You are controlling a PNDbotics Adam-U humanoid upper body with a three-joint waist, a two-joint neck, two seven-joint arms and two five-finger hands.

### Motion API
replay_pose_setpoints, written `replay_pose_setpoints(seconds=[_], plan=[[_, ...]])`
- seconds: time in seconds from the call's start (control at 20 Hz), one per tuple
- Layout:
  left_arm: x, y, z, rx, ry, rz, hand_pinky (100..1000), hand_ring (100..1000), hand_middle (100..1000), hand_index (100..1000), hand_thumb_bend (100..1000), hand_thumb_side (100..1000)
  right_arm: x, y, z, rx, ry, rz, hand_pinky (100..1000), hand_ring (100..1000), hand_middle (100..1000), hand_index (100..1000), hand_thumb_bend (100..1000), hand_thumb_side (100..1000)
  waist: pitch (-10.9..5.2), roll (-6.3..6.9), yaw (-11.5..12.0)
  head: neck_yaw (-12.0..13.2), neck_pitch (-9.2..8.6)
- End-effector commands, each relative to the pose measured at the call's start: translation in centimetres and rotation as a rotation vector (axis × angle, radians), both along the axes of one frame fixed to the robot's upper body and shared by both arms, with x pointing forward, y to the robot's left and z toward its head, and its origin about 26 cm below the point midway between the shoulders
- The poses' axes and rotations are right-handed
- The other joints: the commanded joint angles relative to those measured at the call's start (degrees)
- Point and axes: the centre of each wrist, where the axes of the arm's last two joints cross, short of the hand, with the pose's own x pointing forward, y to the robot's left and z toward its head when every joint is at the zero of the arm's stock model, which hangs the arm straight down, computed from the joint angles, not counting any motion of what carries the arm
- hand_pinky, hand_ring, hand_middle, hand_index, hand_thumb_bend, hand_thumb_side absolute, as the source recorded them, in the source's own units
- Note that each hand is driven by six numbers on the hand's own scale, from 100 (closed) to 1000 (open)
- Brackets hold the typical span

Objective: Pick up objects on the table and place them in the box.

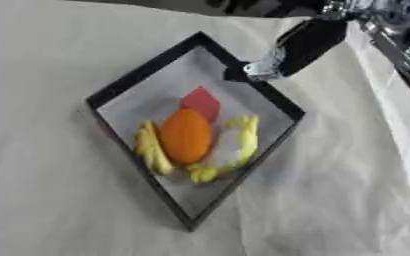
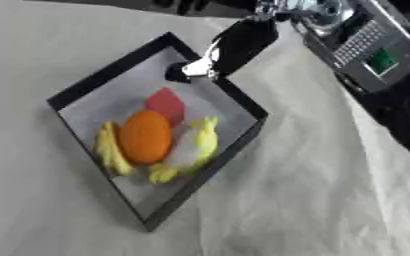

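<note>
A black-rimmed box [image 1: 143, 70] with a pale floor lies askew, like a diamond, on the cloth. Inside it sit an orange oval fruit [image 1: 186, 136], a red piece [image 1: 201, 102] behind it, a yellow banana-like piece [image 1: 151, 147] on its left and a curved yellow piece [image 1: 243, 140] on its right. My right hand [image 1: 300, 47] comes in from the upper right and hangs over the box's upper right rim. Its fingers [image 1: 265, 69] point straight down-left, black at the tip, with nothing in them. My left hand does not show.
A creased white cloth [image 1: 51, 200] covers the table all round the box. My right forearm [image 2: 366, 47], with a grey panel and a green patch, fills the upper right corner. A dark strip runs along the far edge.
</note>
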Motion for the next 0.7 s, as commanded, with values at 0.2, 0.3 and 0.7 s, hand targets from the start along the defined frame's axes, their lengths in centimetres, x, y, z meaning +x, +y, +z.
replay_pose_setpoints(seconds=[0.2, 0.3, 0.7], plan=[[-0.4, 0.3, 0.3, -0.038, -0.035, 0.011, 872, 796, 729, 797, 343, 587, -1.5, -2.5, 0.7, 0.305, -0.078, -0.107, 853, 808, 818, 869, 174, 487, -1.43, 1.73, -0.75, 0.72, -0.53], [-0.3, 0.2, 0.0, -0.071, -0.041, 0.011, 872, 796, 729, 798, 337, 592, -1.2, -2.9, -0.1, 0.417, -0.071, -0.132, 858, 811, 823, 875, 145, 511, -1.50, 2.00, -1.00, 0.79, -0.74], [-0.3, 0.0, -1.5, -0.214, -0.064, -0.008, 873, 796, 732, 806, 317, 615, -0.1, -4.2, -3.1, 0.741, -0.068, -0.173, 857, 804, 824, 882, 304, 398, -1.55, 2.75, -1.35, 1.72, -0.35]])
